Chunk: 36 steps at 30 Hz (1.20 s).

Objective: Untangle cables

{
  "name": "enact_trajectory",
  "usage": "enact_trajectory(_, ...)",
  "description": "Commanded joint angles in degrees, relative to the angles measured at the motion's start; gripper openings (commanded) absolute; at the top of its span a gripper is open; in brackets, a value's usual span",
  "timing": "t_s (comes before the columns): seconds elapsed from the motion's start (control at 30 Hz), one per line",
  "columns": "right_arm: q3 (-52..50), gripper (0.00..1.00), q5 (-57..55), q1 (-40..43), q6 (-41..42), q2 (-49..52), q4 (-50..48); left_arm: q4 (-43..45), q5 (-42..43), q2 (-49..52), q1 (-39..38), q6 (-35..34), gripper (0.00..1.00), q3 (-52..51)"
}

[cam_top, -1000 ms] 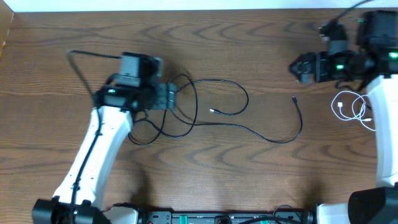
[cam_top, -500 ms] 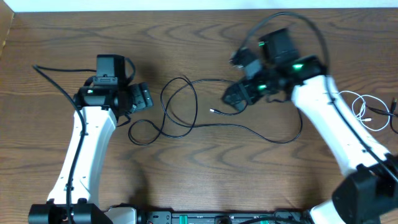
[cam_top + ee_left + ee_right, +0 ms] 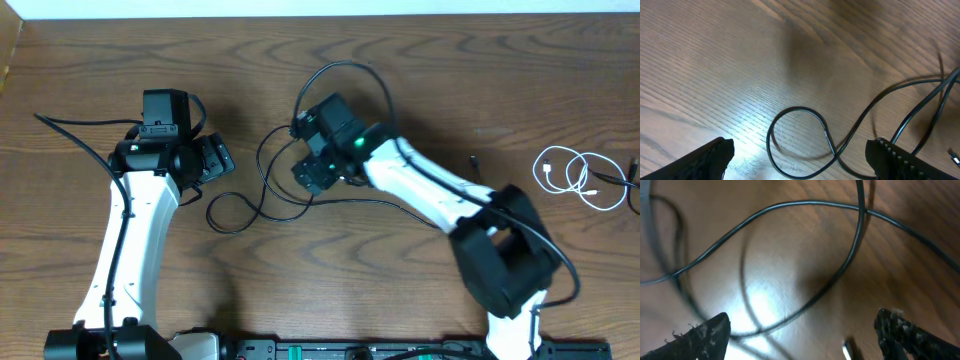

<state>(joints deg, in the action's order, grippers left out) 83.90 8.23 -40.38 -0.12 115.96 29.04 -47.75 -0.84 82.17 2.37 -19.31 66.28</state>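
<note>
Overhead, starting at the left: left gripper [image 3: 218, 160] spread wide and pinching nothing, parked just left of the black cables [image 3: 282, 183], tangled in overlapping loops around mid-table, one loop [image 3: 235, 213] trailing out below the fingers. From the left wrist, shows such a loop flat on bare wood between the open fingers, untouched. Risks, on closing low over a crossing, catching two strands at once and tightening the knot. Moving right: right gripper [image 3: 308, 172] low over the tangle's right side, jaws apart, gripping nothing. From the right wrist, shows several strands crossing under the gap, some blurred, and a small plug tip [image 3: 850, 349] near the bottom edge. Carries the same hazard, only worse: too many strands within reach to single one out. Risks dragging the whole bundle across the table with any sideways pull, or snagging it on the arm's own thick lead [image 3: 340, 65] arching above. Further right, past the forearm: a black plug end [image 3: 474, 160] lying free, then the white cable [image 3: 568, 175] coiled near the right edge, well apart from the tangle. Underneath, a dark wood-grain table [image 3: 430, 90], flat and smooth, showing bright glare in both wrist views, probably slick enough to let cords slide. Beyond the far edge, only a pale strip [image 3: 300, 8], wall or floor impossible to tell; along the near edge, the dark rig base [image 3: 350, 350]
</note>
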Motion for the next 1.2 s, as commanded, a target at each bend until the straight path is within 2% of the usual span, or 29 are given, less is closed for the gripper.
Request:
enact_trajectory(0.0, -0.2, 0.87, -9.9, -2.1, 5.5, 1.9, -3.5, -0.2, -1.1, -0.2, 0.1, -0.3, 0.9, 0.3)
enact_trajectory(0.17, -0.2, 0.84, -11.0, -3.2, 7.0, 3.6, -7.1, -0.2, -1.1, -0.2, 0.1, -0.3, 0.9, 0.3)
enact_trajectory(0.43, -0.2, 0.73, -10.7, -3.8, 22.6, 6.3, -3.8, -0.2, -1.1, -0.2, 0.1, -0.3, 0.9, 0.3)
enact_trajectory(0.57, -0.2, 0.64, -9.2, -4.7, 26.9, 6.3, -2.4, -0.2, -1.1, -0.2, 0.1, -0.3, 0.9, 0.3)
enact_trajectory(0.7, -0.2, 0.64, -9.2, -5.5, 36.3, 6.3, 3.1, -0.2, -1.1, -0.2, 0.1, -0.3, 0.9, 0.3)
enact_trajectory(0.8, -0.3, 0.59, -9.4, -6.3, 39.3, 6.3, 4.9, -0.2, -1.1, -0.2, 0.1, -0.3, 0.89, 0.3)
enact_trajectory(1.17, -0.3, 0.01, -15.7, -7.7, 43.2, 6.3, 9.7, -0.2, -1.1, -0.2, 0.1, -0.3, 0.9, 0.3)
